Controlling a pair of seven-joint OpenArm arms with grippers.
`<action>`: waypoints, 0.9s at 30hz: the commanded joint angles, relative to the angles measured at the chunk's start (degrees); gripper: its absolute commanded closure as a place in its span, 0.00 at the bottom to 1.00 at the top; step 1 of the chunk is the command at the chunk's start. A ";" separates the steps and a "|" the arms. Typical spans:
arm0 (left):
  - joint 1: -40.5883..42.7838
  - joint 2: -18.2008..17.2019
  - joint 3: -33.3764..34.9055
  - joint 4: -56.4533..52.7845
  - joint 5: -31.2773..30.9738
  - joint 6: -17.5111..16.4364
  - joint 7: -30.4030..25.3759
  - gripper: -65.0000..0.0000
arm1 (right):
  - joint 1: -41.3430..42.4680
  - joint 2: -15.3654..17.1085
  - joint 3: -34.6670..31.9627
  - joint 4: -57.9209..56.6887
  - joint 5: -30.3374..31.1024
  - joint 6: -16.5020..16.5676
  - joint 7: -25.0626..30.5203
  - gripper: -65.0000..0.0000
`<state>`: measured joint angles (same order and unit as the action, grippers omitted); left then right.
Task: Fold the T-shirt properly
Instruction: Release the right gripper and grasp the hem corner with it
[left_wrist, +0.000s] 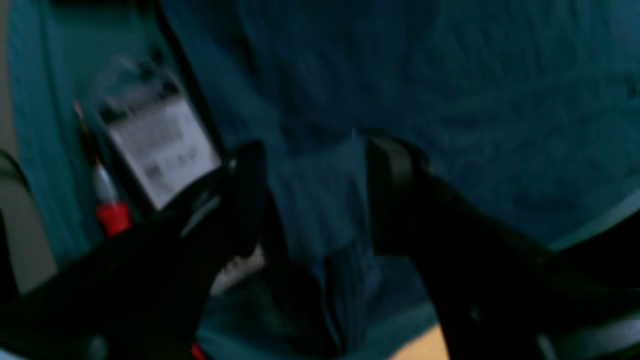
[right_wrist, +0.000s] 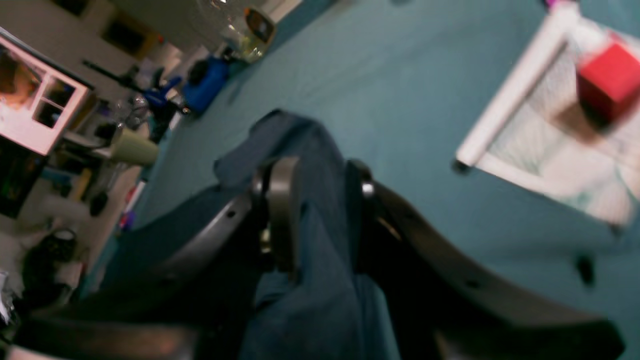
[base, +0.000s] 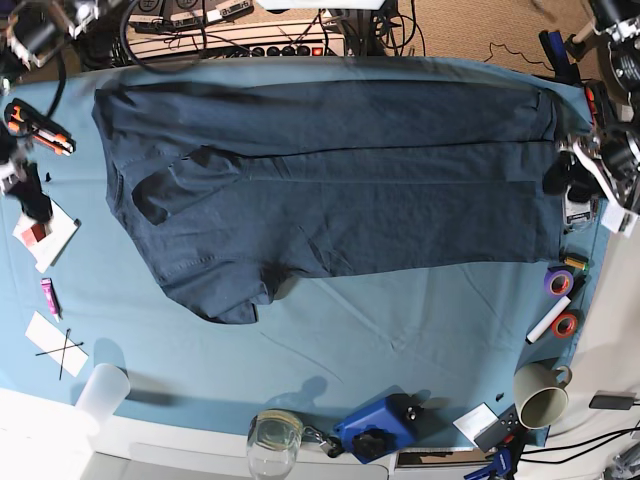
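Note:
The dark navy T-shirt lies spread across the teal tablecloth, folded lengthwise, with one sleeve sticking out toward the front. My left gripper is at the shirt's right edge. In the left wrist view the left gripper has nothing between its black fingers. My right gripper is part open and empty, in the air to the left of the shirt. In the base view the right arm is at the left edge.
A white card with a red cube lies by the right gripper. Tape rolls, a marker and a mug are at the right. A glass, a blue device and a white cup line the front edge.

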<state>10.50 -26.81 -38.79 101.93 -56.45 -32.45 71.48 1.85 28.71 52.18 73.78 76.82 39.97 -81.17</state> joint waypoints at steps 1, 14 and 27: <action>-1.16 -0.63 -0.35 0.83 -0.68 0.00 -1.07 0.49 | 2.54 1.95 -1.03 0.81 -0.66 0.03 1.17 0.75; -1.77 5.25 -0.35 0.83 1.44 -0.42 -1.51 0.49 | 24.92 1.92 -36.02 -4.59 -42.16 0.03 25.33 0.75; -1.77 5.70 -0.35 0.83 1.40 -0.42 -1.46 0.49 | 37.79 -3.65 -53.55 -34.62 -54.01 0.03 35.58 0.75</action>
<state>9.17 -20.03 -38.76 101.93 -54.04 -32.86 71.02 37.43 24.08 -1.61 38.17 22.26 39.92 -46.68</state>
